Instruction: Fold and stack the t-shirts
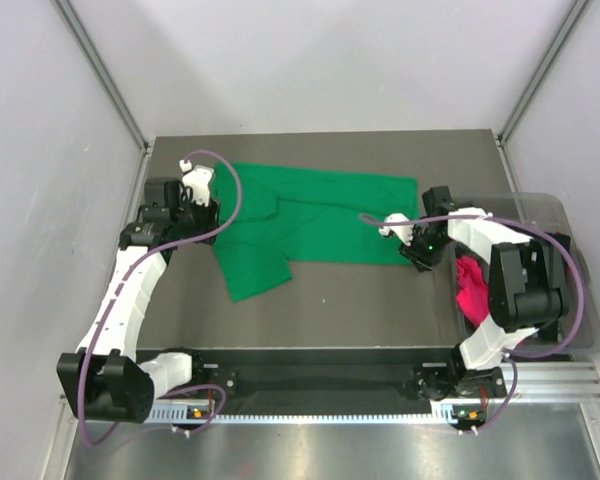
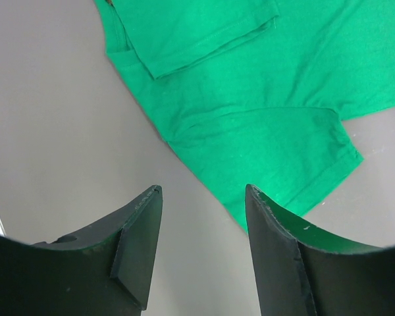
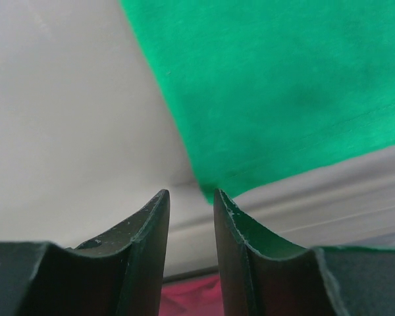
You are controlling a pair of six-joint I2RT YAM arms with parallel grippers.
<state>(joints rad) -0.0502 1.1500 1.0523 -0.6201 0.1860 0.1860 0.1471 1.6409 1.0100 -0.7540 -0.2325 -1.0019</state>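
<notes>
A bright green t-shirt (image 1: 320, 215) lies spread flat on the grey table, one sleeve (image 1: 255, 275) pointing to the near side. My left gripper (image 1: 205, 205) hovers at the shirt's left edge. In the left wrist view it (image 2: 204, 191) is open and empty over bare table, with the green t-shirt (image 2: 250, 92) just ahead. My right gripper (image 1: 410, 255) is at the shirt's near right corner. In the right wrist view it (image 3: 191, 194) stands narrowly open with nothing between the jaws, and the green corner (image 3: 210, 184) lies just past the tips. A magenta-pink t-shirt (image 1: 470, 290) lies crumpled in a bin.
A clear plastic bin (image 1: 570, 280) stands at the table's right edge beside the right arm. White walls enclose the table on three sides. The magenta fabric (image 3: 191, 296) shows low in the right wrist view.
</notes>
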